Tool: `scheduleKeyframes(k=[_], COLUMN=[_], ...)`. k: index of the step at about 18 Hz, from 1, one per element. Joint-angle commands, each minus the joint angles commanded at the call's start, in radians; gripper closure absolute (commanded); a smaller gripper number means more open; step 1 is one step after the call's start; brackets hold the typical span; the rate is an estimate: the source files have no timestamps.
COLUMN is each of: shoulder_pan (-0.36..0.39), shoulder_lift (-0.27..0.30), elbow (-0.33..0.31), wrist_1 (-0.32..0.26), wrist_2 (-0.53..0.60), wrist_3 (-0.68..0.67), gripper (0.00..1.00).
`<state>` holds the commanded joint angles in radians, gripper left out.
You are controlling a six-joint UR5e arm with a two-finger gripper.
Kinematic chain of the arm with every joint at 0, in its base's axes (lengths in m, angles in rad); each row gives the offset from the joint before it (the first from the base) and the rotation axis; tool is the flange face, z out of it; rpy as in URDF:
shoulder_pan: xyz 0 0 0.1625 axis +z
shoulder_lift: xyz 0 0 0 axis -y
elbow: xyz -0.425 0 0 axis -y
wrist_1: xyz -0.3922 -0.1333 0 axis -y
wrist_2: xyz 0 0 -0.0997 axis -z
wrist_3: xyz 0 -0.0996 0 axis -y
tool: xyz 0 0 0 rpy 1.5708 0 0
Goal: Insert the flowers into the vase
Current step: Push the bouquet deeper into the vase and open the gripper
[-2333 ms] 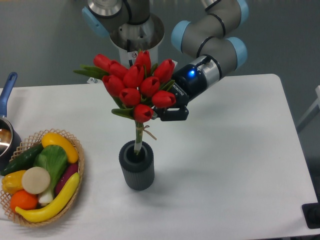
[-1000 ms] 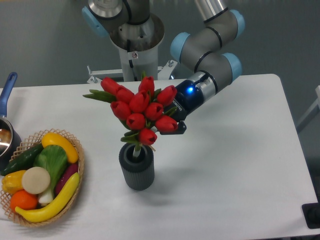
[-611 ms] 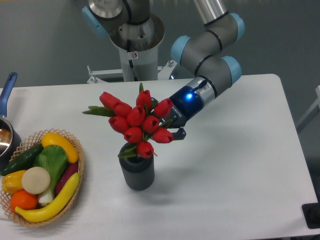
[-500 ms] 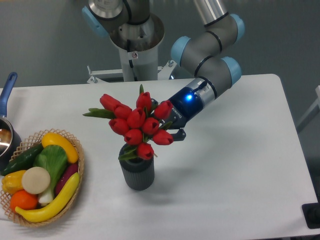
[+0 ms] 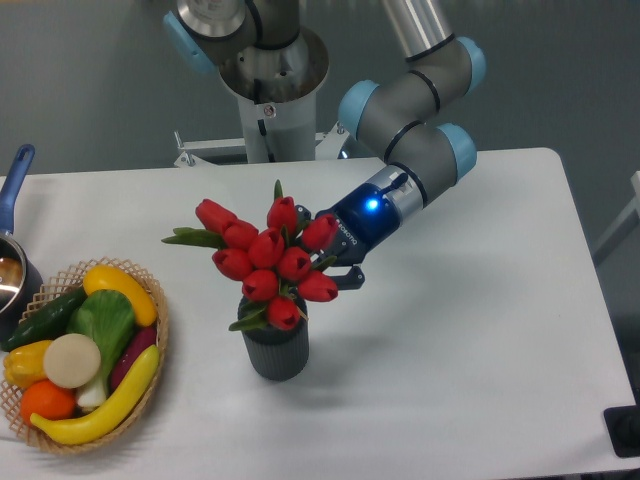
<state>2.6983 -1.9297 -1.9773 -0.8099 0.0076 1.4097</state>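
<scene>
The flowers, a bunch of red tulips with green leaves, stand with their stems down inside the vase. The lowest buds rest right at the vase's rim and hide its mouth. The vase is a short dark grey ribbed cylinder standing upright near the middle of the table. My gripper reaches in from the upper right and is shut on the flowers at the bunch's right side. Its fingers are mostly hidden behind the buds.
A wicker basket of produce sits at the left front edge of the table. Behind it, a pot with a blue handle pokes in from the left. The robot's base stands at the back centre.
The gripper has moved down and slightly left with the flowers. The stems have sunk deeper into the vase, and the lowest buds now sit at its rim.
</scene>
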Motion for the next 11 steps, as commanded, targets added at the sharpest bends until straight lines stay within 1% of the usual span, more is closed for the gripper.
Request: scheduleKeyframes(k=[2, 6, 11], shoulder_pan=[-0.003, -0.014, -0.015], shoulder_lift=[-0.011, -0.015, -0.041], elbow=[-0.002, -0.011, -0.017], wrist_1=[0.0, 0.0, 0.0], wrist_2=[0.034, 0.038, 0.074], wrist_3=[0.005, 0.015, 0.06], gripper=[0.81, 0.81, 0.8])
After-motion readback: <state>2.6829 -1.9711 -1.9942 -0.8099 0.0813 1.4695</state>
